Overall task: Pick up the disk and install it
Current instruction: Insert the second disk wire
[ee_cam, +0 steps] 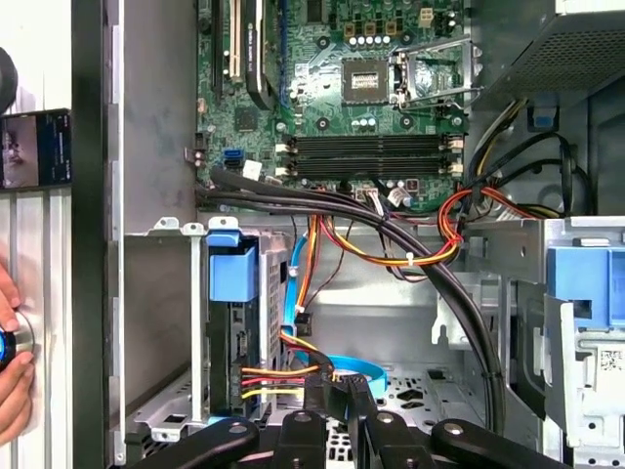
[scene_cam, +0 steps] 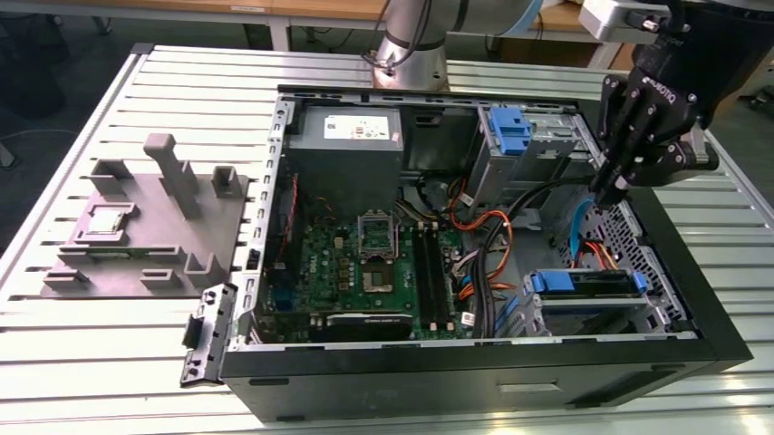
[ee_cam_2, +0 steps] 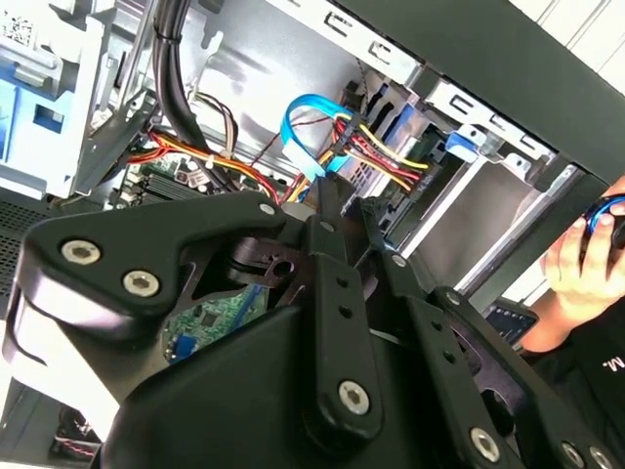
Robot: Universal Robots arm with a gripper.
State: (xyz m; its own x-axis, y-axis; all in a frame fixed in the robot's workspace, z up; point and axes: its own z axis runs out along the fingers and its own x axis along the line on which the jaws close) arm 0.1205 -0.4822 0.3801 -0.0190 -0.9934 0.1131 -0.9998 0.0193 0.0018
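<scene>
Right now, in the exterior view, you are looking at the gripper (scene_cam: 614, 195) hanging over the open computer case (scene_cam: 484, 358) near the exterior view's right wall. Its jaws are pointing down, slightly open and gripping nothing. The disk (scene_cam: 593, 288) is sitting in the lower drive bay below the gripper. It is showing as a dark slab with its blue plastic carrier frame along the upper edge. The power supply (scene_cam: 348, 136) is lying at the back of the case and wearing a white sticker whose print I cannot make out. A grey plastic stand (scene_cam: 151, 227) is resting on the slatted table (scene_cam: 121, 399), beside the case on the exterior view's left.

In the second wrist view, you are seeing the gripper (ee_cam_2: 337, 200) from behind its black linkage. The fingers are slightly apart at the tips in front of a looped blue cable (ee_cam_2: 308, 122) and a red-and-yellow bundle. A person's hand (ee_cam_2: 581, 264) is holding a blue-ringed object outside the case wall.

In the first wrist view, you are getting the clearest look at the disk (ee_cam: 230, 337). It is standing on edge in its metal cage, with the blue frame at one end and red, yellow and black wires plugged into the other end. The gripper (ee_cam: 337, 389) is sitting just beside that connector, apart from the disk and empty. The motherboard (ee_cam: 332, 88) is lying beyond it. The hand (ee_cam: 12, 376) is resting outside the case.
</scene>
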